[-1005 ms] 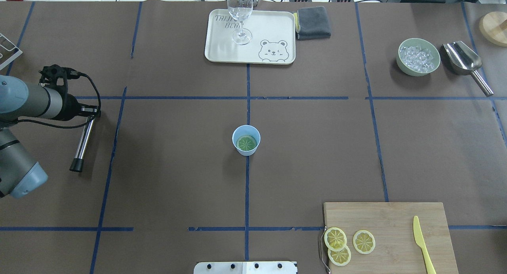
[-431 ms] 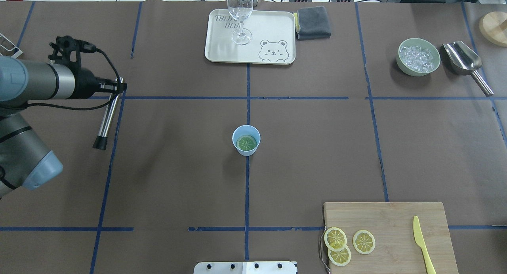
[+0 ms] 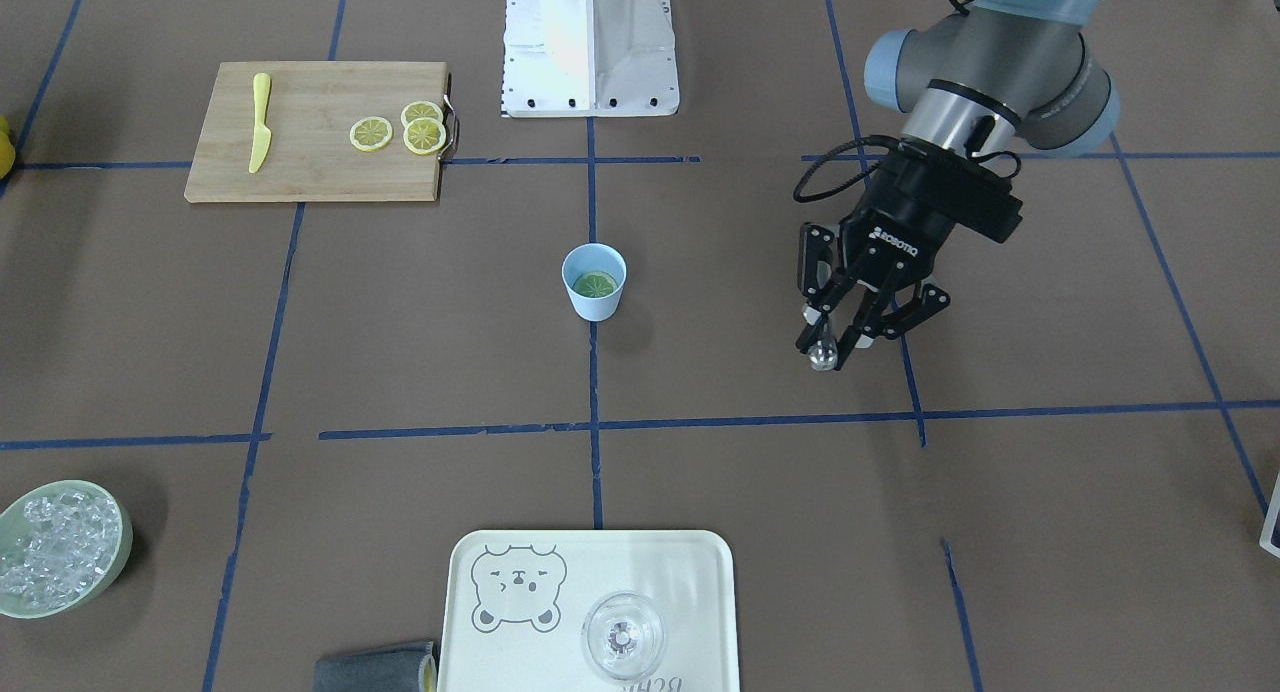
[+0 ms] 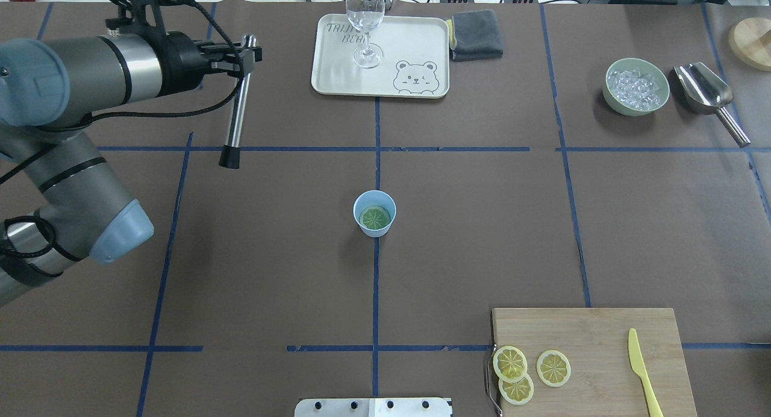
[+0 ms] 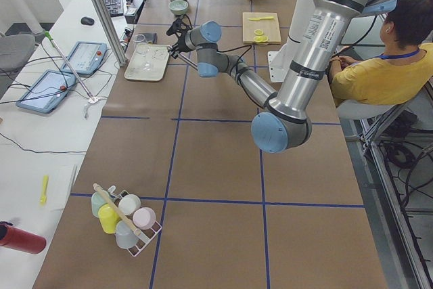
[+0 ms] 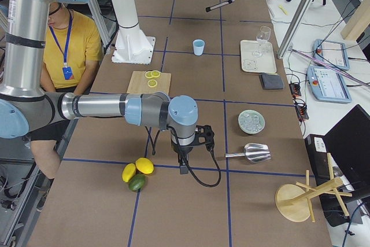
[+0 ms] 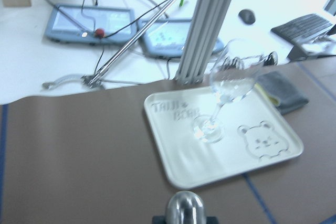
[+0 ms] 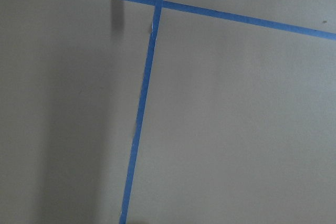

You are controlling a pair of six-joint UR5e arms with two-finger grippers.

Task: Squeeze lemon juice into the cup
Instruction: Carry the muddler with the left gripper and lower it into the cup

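Note:
The light-blue cup (image 4: 374, 229) stands at the table's centre, also in the front view (image 3: 595, 307). A lemon slice (image 4: 374, 217) lies flat inside it. Three more lemon slices (image 4: 511, 364) lie on the wooden cutting board (image 4: 602, 326). My left gripper (image 4: 243, 50) is far left of the cup and beyond it, shut on a metal rod with a black tip (image 4: 236, 112). The front view shows the fingers (image 3: 812, 334) closed on the rod. My right gripper (image 6: 184, 163) shows only in the right side view, empty, and I cannot tell whether it is open.
A cream tray (image 4: 409, 43) with a clear glass (image 4: 365, 19) is at the back centre, a grey cloth (image 4: 476, 34) beside it. A green bowl of ice (image 4: 636, 86) and a metal scoop (image 4: 708, 91) are at the back right. A yellow knife (image 4: 641, 369) lies on the board.
My left arm has swung away from the robot and to the right, carrying the metal rod toward the tray. The cup and lemon slices have not moved.

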